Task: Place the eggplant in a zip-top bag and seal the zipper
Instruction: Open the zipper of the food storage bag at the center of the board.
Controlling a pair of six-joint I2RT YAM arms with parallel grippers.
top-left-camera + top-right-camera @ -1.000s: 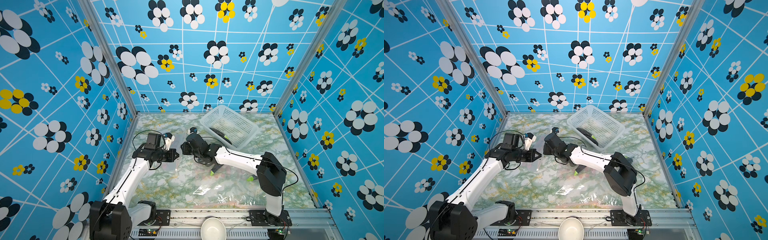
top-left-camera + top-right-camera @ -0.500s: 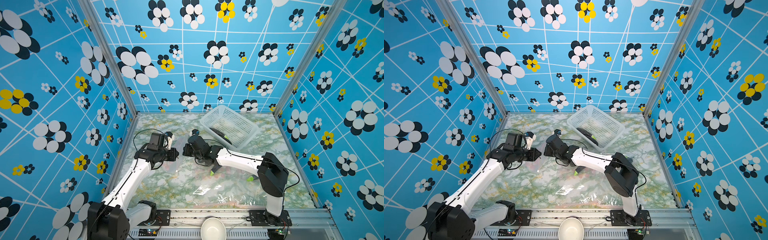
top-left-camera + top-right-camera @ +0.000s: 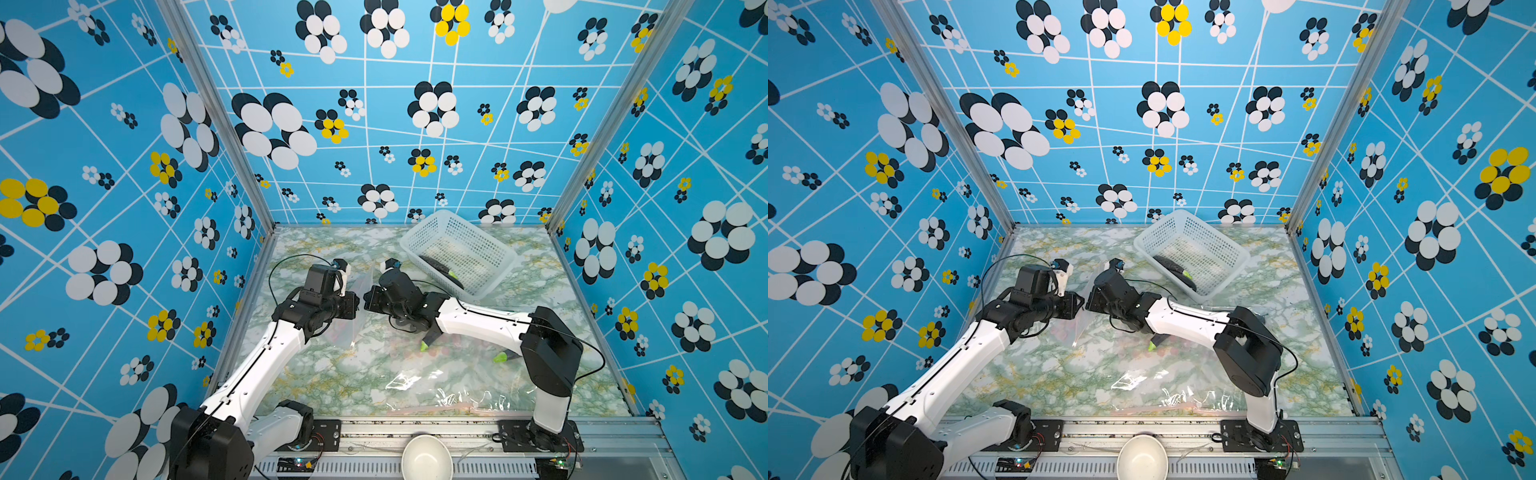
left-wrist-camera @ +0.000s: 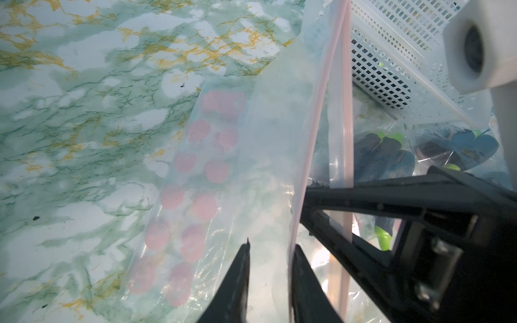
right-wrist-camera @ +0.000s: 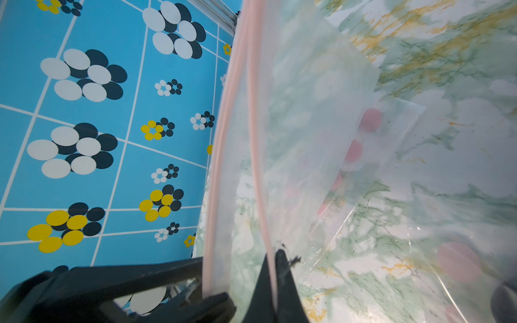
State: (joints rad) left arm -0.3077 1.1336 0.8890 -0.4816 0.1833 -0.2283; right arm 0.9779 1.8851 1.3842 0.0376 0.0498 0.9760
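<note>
The right gripper [image 5: 275, 260] pinches the pink zipper strip [image 5: 253, 139] of the bag [image 4: 265, 139], left of centre. The left gripper [image 4: 271, 247] has its fingers parted at that edge. The eggplant [image 3: 434, 263] lies in the basket [image 3: 432, 237], far right.

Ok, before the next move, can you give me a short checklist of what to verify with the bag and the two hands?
1. Right hand shut on the pink zipper strip of the bag: ok.
2. Left hand gripping the bag: not ok, jaws stand apart.
3. Bag mouth parted: ok, two strips run separately.
4. Eggplant in bag: not ok, it lies in the basket.
5. Bag sealed: not ok.
</note>
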